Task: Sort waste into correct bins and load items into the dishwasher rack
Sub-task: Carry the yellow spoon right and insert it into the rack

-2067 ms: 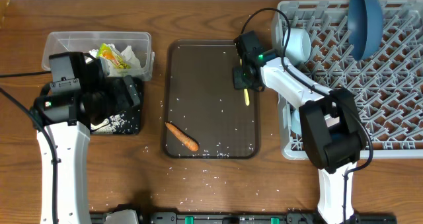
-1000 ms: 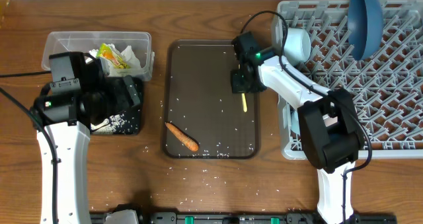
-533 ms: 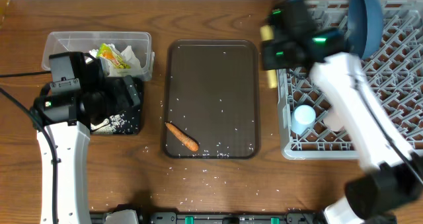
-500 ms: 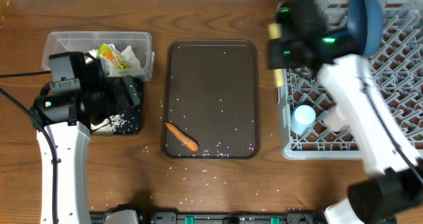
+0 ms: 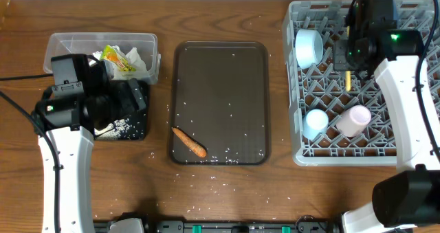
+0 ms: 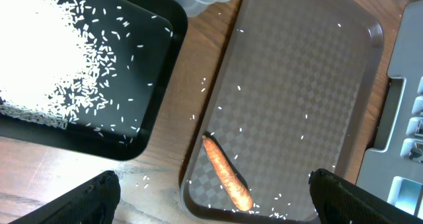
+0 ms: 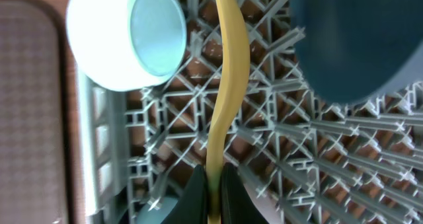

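Far left, at the table's [image 5: 27, 13] back edge: clear tub [image 5: 63, 42] holding a yellow-green wrapper [image 5: 117, 60] and white paper [image 5: 141, 57]; the wrapper's print is too small to read. Just in front of the tub, a black tray [image 6: 142, 141] with a heap of rice [image 6: 39, 59] at its left end. Left gripper [image 6: 215, 194] hangs over the black tray's right edge, fingers [image 6: 99, 192] spread wide, holding nothing. Centre: brown tray [image 5: 220, 71], checker-textured and flecked with loose grains, with more grains on the table past its near edge. The carrot [image 5: 189, 142] lies at a slant in the brown tray's near left corner; in the wrist view it sits between the spread fingertips, below them and untouched. Right: grey rack [image 5: 412, 145]. On its left side a blue bowl [image 5: 309, 47] lies tipped sideways, with a blue cup [image 5: 316, 123] and a pink cup [image 5: 353, 119] nearer the front. Right gripper [image 7: 211, 184] is pinched around the middle of the yellow spoon [image 7: 228, 72], which points out over the pegs between the blue bowl and the dark bowl [image 7: 350, 39]. Cannot tell if the spoon touches the pegs. The right arm hides most of the dark bowl from overhead.
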`<state>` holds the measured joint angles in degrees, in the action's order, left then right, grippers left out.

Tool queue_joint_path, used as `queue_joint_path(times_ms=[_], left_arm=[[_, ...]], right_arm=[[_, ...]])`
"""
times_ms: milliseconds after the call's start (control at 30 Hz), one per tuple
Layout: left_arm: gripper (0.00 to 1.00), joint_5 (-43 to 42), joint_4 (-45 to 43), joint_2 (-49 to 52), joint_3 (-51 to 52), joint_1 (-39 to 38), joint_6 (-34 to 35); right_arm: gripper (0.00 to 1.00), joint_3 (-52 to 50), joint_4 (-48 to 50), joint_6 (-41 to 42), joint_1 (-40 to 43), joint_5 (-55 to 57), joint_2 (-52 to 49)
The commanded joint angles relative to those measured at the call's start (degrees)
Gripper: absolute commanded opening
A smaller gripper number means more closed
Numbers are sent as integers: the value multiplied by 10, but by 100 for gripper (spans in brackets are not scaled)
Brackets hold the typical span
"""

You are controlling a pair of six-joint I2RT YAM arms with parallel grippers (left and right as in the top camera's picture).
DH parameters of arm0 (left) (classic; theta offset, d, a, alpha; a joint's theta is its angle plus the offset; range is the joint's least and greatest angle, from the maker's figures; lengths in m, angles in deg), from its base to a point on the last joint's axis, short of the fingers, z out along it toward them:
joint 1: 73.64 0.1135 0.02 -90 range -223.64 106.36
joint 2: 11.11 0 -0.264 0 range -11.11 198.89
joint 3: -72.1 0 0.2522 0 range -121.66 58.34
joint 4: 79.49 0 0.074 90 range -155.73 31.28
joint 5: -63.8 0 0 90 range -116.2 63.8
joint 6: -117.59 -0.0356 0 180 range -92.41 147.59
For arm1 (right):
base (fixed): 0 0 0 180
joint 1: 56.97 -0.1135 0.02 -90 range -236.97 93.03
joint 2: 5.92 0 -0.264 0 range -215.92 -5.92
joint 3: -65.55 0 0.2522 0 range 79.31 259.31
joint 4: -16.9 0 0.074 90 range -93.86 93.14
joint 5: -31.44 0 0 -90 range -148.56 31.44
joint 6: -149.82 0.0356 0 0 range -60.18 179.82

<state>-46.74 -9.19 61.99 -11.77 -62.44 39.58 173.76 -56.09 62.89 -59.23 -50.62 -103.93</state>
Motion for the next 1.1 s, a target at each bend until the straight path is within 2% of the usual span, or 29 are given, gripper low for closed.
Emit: queue_joint_path(times_ms=[0,267,433,467,500,533,600,800,933,1033,1067], left_arm=[[93,7,0,3,-2,2,-3],[93,7,0,3,-2,2,-3],[93,7,0,3,-2,2,-3],[94,7,0,3,-2,2,-3],[94,7,0,3,-2,2,-3],[93,7,0,3,-2,2,-3],[93,7,0,3,-2,2,-3],[93,7,0,3,-2,2,-3],[94,7,0,3,-2,2,-3],[93,7,0,3,-2,2,-3],[93,7,0,3,-2,2,-3]], right_arm=[[1,-37,35,-52,16,9,-9],[1,-116,167,-141,35,9,-10],[1,-142,222,-145,42,9,-10],[11,-145,229,-145,42,8,-10],[30,-146,233,-145,42,8,-10],[40,-146,236,-145,42,8,-10],[50,-145,242,-145,41,8,-10],[52,-140,241,-120,40,-2,15],[55,-135,230,-119,40,-67,75],[66,-135,219,-119,31,-123,131],[73,-135,211,-118,26,-135,150]])
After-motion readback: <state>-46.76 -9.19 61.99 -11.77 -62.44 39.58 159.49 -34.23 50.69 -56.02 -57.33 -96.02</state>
